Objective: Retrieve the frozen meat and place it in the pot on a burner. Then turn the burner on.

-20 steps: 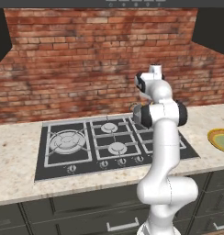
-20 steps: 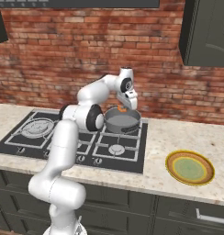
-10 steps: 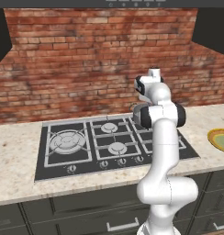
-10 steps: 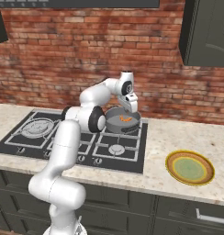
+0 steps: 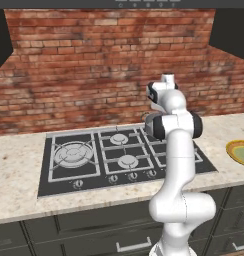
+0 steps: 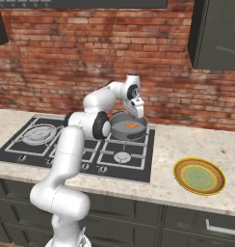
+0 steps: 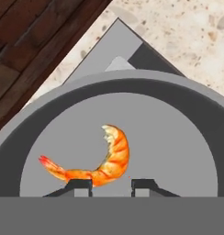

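two rear base views sharing the hob (image 5: 124, 155); close hand view downward

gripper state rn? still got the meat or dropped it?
Gripper: open, holding nothing; the frozen meat lies on the floor of the pot, just ahead of the fingertips.

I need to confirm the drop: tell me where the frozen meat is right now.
The frozen meat lies on the floor of the pot, which sits on the hob's back right burner by the brick wall; in the hand view it is just above the gripper.
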